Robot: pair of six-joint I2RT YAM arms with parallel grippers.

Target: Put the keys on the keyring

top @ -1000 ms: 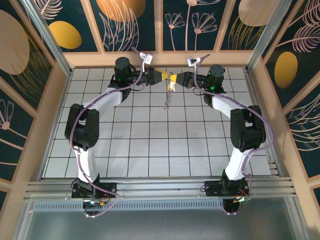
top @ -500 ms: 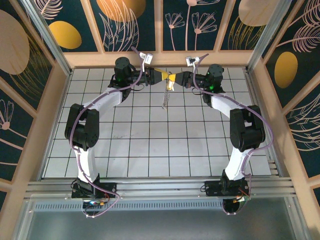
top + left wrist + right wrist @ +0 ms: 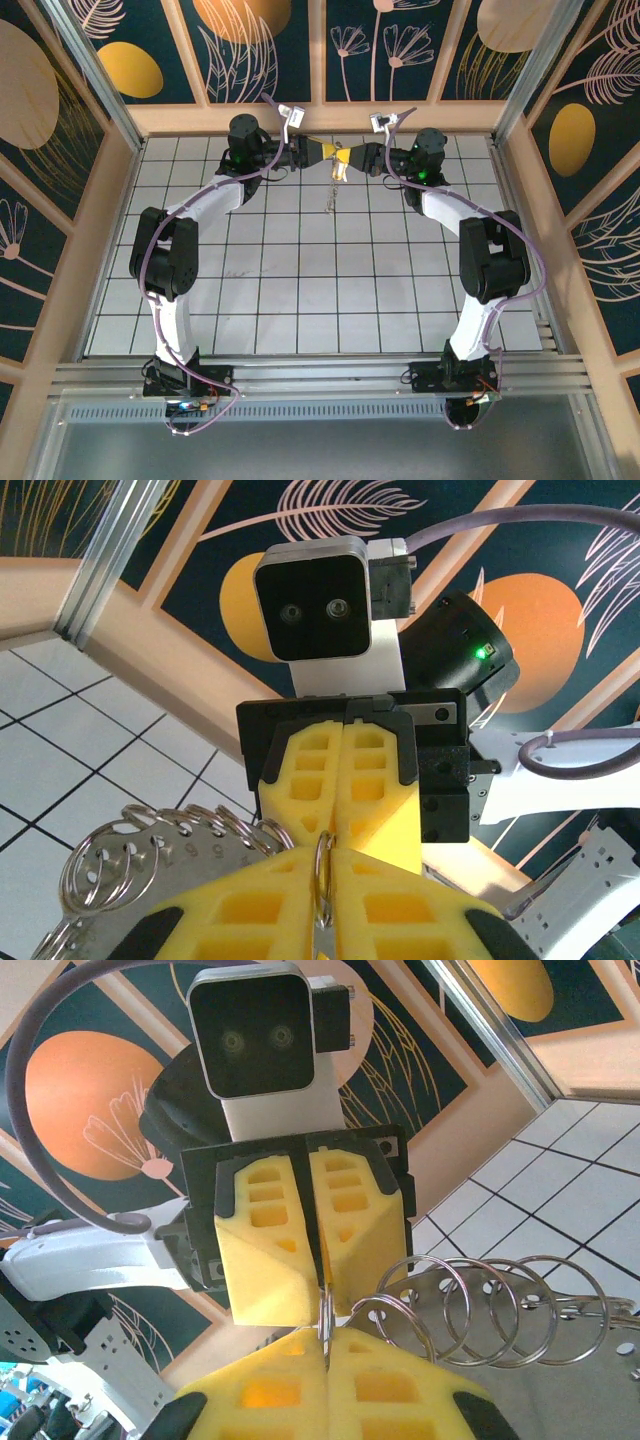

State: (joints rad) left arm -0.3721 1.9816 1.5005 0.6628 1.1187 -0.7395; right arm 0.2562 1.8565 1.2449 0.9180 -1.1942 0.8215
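Two arms [image 3: 170,260] over the tabletop [image 3: 300,300]; two grippers, the left gripper [image 3: 335,154] and the right gripper [image 3: 347,158], each with two yellow fingers [image 3: 262,1240]; one keyring [image 3: 331,198] hanging near the far edge; one thin ring [image 3: 321,865] pinched between the fingers; at least four larger split rings [image 3: 500,1310], overlapping, exact number unclear.

Both arms stretched forward, left claw [image 3: 327,154] and right claw [image 3: 351,158] tip to tip, right clamped tight, left still slightly open
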